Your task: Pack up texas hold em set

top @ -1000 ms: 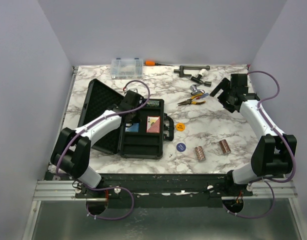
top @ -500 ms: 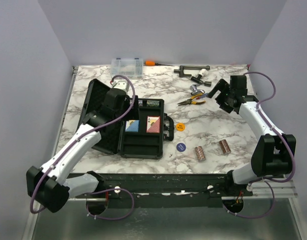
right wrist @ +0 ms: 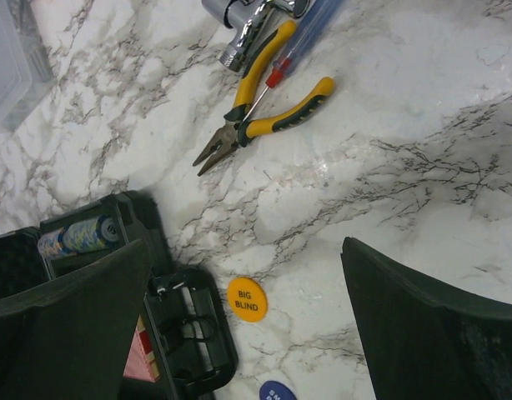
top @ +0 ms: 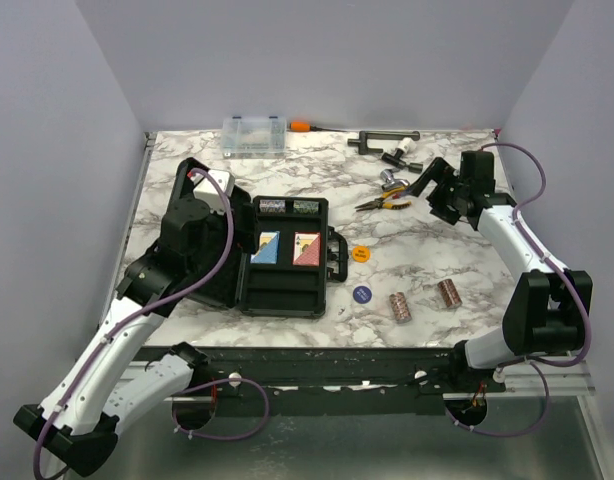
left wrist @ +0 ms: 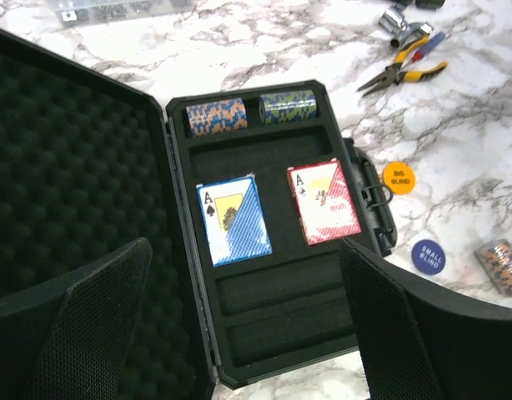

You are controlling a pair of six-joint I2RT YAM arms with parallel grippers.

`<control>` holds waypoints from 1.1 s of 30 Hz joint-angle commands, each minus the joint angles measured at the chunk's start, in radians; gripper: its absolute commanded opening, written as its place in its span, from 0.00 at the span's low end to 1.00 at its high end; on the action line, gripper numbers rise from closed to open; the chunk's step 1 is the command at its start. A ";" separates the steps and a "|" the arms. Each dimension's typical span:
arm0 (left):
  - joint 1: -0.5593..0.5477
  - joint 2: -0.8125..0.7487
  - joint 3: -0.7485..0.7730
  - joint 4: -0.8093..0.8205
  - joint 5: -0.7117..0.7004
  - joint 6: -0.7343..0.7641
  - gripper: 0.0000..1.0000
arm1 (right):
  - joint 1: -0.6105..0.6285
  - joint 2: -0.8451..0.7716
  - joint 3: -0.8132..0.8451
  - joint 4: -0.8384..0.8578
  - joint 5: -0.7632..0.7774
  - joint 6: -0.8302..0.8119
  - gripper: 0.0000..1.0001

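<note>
Over the open case (top: 282,290), my left gripper (left wrist: 243,243) hangs wide open, empty; my right gripper (right wrist: 246,243) is open too. Two chip rolls (top: 400,306) lie outside near the case; a bump could roll them away.

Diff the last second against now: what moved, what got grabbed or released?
The left gripper opened and let go of the blue deck, which now lies in the case beside the red deck. It then pulled back left over the lid. The right gripper barely shifted and stayed open. Orange disc, blue disc and loose chip rolls unmoved.
</note>
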 commanded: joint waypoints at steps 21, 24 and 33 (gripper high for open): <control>-0.003 -0.293 -0.190 0.137 0.030 0.072 0.98 | 0.052 -0.246 -0.125 -0.192 -0.044 0.001 1.00; -0.003 -0.291 -0.192 0.138 0.031 0.072 0.98 | 0.058 -0.322 -0.167 -0.210 -0.026 0.009 1.00; -0.003 -0.281 -0.190 0.138 0.041 0.068 0.98 | 0.106 -0.429 -0.264 -0.307 0.005 0.052 1.00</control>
